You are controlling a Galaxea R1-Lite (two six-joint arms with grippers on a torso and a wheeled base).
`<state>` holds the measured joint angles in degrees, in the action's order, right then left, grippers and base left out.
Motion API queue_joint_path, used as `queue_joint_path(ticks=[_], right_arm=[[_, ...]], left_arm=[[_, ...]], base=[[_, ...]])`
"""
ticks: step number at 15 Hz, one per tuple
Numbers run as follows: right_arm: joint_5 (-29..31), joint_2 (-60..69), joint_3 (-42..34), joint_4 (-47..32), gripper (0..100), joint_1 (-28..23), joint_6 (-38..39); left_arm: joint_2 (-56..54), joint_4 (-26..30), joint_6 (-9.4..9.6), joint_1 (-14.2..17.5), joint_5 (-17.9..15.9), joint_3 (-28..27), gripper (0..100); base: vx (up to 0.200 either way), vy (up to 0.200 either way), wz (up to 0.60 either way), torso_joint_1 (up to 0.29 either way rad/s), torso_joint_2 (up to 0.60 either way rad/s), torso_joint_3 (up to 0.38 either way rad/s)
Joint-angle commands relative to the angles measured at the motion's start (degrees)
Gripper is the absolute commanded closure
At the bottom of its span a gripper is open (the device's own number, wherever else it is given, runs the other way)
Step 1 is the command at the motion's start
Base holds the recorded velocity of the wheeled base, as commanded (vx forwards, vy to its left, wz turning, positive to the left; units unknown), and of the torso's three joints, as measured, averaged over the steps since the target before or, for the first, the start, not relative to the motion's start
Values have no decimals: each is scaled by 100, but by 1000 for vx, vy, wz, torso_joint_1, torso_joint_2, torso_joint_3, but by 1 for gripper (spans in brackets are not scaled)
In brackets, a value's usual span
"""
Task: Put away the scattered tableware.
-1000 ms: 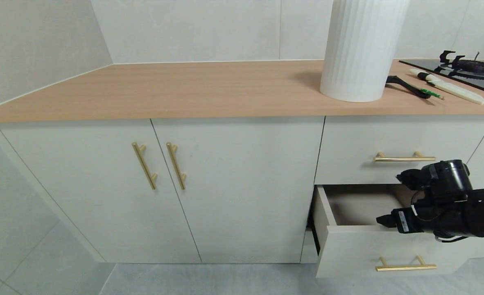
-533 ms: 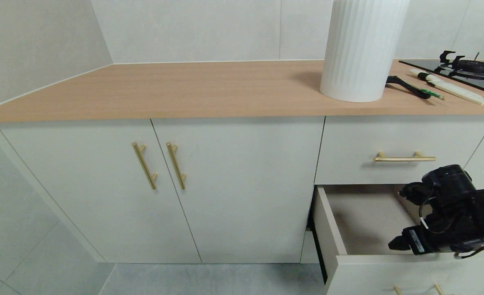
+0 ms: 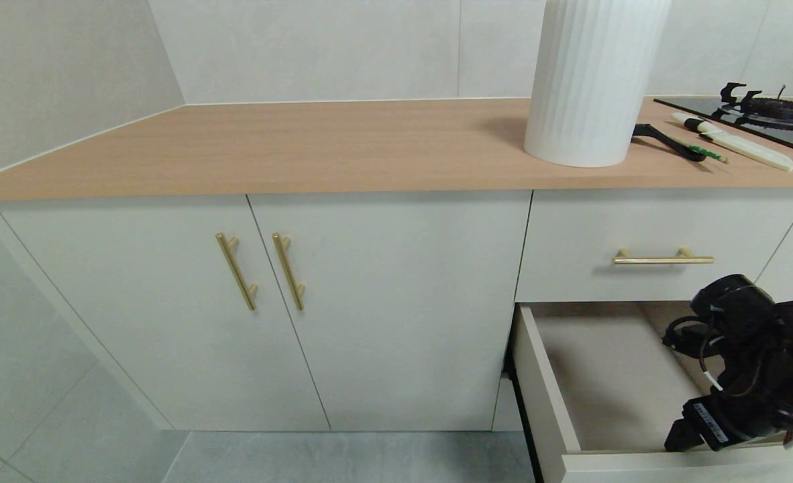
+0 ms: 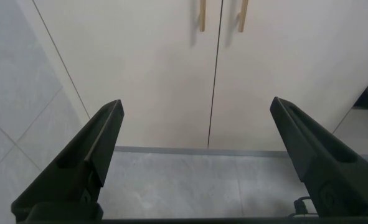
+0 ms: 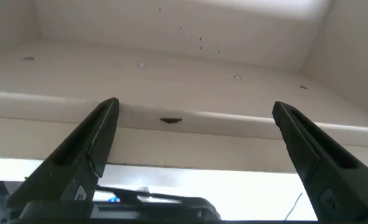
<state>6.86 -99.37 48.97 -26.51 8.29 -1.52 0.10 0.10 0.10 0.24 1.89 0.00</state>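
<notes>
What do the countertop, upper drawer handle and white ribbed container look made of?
Countertop: wood or wood-look laminate, matte, with visible grain. Upper drawer handle: probably metal, brushed gold sheen. White ribbed container: matte ceramic or plastic; the look leaves it open.

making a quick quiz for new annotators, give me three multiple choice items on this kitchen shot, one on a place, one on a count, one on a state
1. Where does the white ribbed container stand?
A. on the floor
B. on the countertop
C. on a wall shelf

2. How many gold handles are there in the head view?
A. one
B. six
C. three

3. What state is the lower drawer in?
A. pulled open
B. shut
C. lifted out and set on the floor

Key: 1 B, its base rests on the wooden top. 2 C, two upright ones on the doors and one level one on the shut drawer. 3 A, its bare inside is showing.
</notes>
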Motion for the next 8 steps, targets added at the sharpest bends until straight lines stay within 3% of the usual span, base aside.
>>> queue_joint_path(ticks=[1,3,8], right_arm=[[-1,14,-28,-179,0,41,-6],[-1,5,-177,-565,0,41,-6],[201,5,-555,-618,0,340,-6]], left_arm=[[8,-1,-1,2,4,0,0],[8,-1,-1,2,4,0,0],[8,-1,-1,2,4,0,0]], base=[[0,0,0,0,0,0],[0,0,0,0,0,0],[0,0,0,0,0,0]])
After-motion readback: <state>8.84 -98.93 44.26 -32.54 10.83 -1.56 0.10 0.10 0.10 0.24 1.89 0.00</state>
